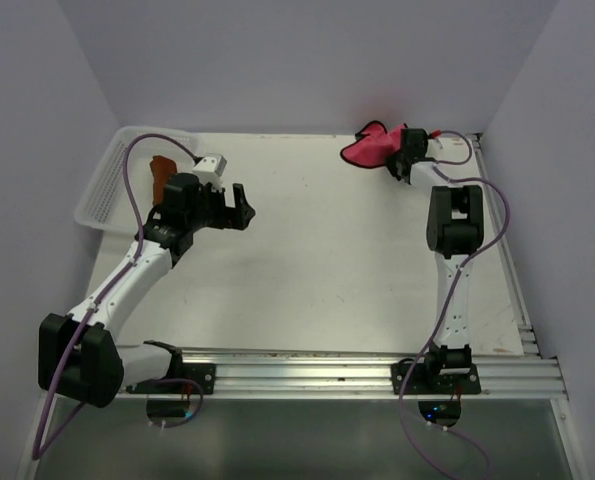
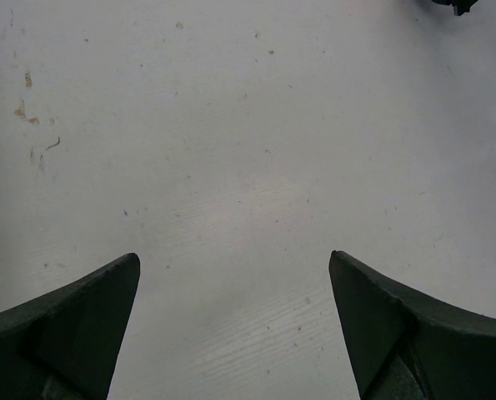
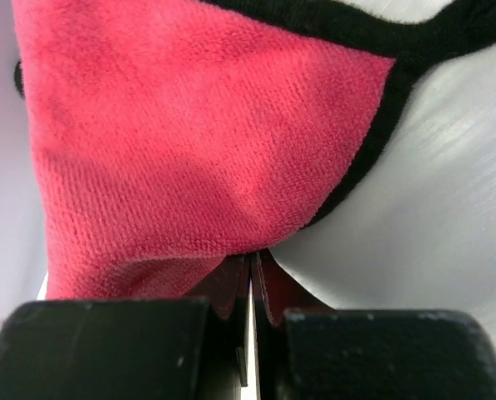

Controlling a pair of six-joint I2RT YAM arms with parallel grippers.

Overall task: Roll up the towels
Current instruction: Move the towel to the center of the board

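Observation:
The pink-red towel [image 1: 367,150] with dark edging lies bunched at the table's far right, near the back wall. My right gripper [image 1: 395,152] is at its right side. In the right wrist view the two fingers are pressed together, their tips [image 3: 254,254] pinching the lower fold of the pink-red towel [image 3: 189,125]. The rust-orange towel [image 1: 160,170] lies in the white mesh basket [image 1: 107,185] at the far left. My left gripper [image 1: 245,208] hovers right of the basket. It stands wide open over bare table [image 2: 235,267], with nothing between its fingers.
The basket sits against the left wall at the table's back left corner. The back wall runs just behind the pink-red towel. An aluminium rail [image 1: 327,375] carrying both arm bases crosses the near edge. A purple cable [image 1: 132,175] arcs over the basket.

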